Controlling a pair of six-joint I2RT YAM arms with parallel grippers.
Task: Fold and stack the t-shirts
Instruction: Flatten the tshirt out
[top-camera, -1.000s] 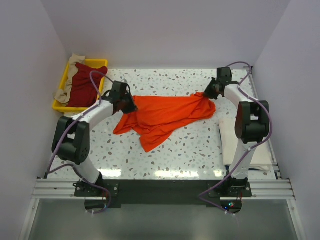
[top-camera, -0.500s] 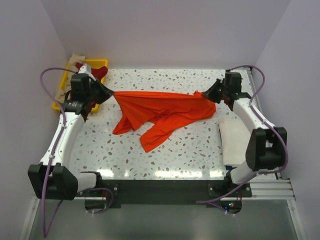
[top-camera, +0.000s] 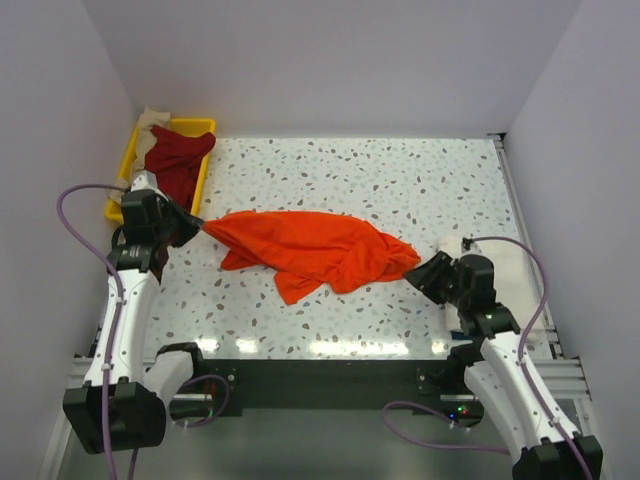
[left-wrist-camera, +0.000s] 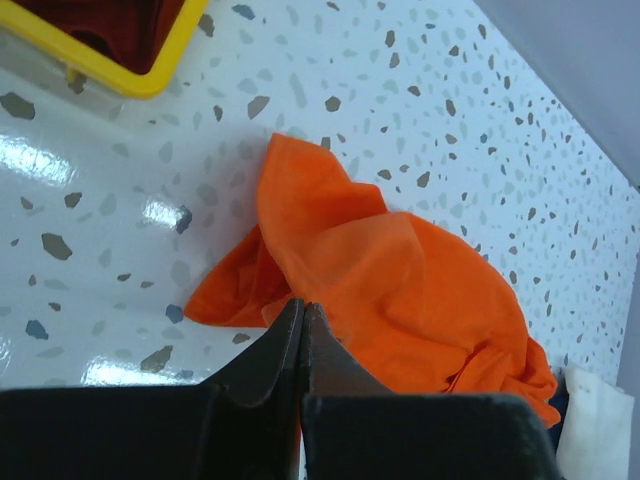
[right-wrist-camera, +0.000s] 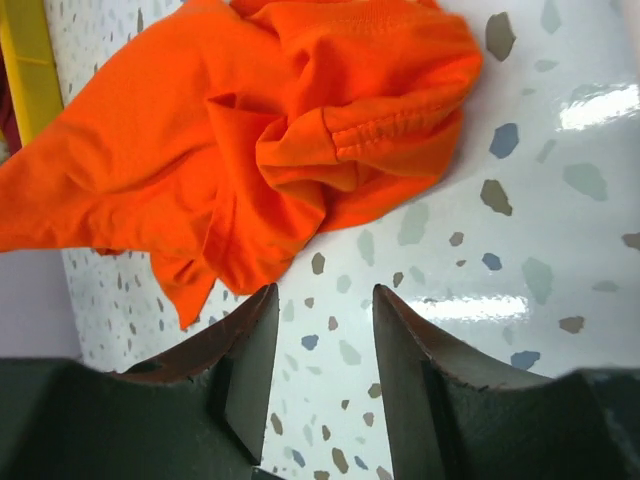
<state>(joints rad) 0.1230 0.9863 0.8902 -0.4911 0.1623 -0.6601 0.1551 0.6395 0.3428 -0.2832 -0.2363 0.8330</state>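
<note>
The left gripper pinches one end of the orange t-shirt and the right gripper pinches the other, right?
Not quite. The right wrist view shows the right gripper open, not gripping the orange t-shirt. The left gripper does pinch one end.

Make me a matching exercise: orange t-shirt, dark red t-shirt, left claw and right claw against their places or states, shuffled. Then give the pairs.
1. orange t-shirt
2. dark red t-shirt
3. left claw
4. right claw

A. open, holding nothing
B. in the yellow tray
C. crumpled on the speckled table
D. shut, pinching orange cloth

Pairs: 1-C, 2-B, 3-D, 4-A
</note>
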